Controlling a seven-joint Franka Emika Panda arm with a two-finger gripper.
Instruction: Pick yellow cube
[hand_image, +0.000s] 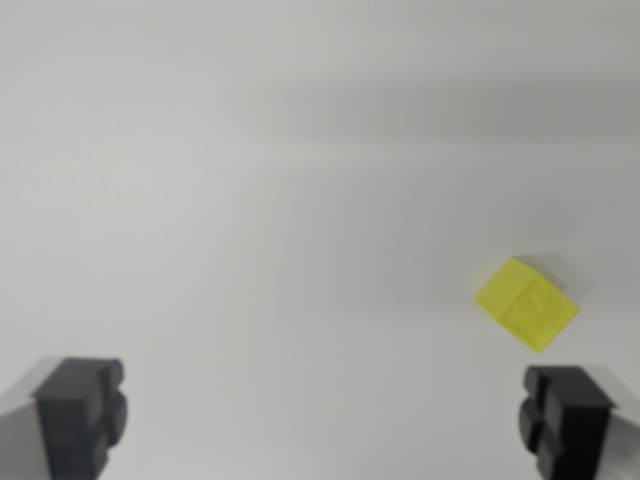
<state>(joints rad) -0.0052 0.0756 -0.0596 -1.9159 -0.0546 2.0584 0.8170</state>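
Note:
A small yellow cube (526, 304) lies on the pale grey surface toward the wrist view's right, turned corner-on. My gripper (325, 420) is open, with its two dark fingertips at the bottom corners: one fingertip (82, 412) on the left, the other fingertip (566, 415) on the right. The cube sits just above the right fingertip, apart from it and not between the fingers. Nothing is held.
A plain, pale grey tabletop (300, 180) fills the view. Faint soft shadow bands cross its upper part.

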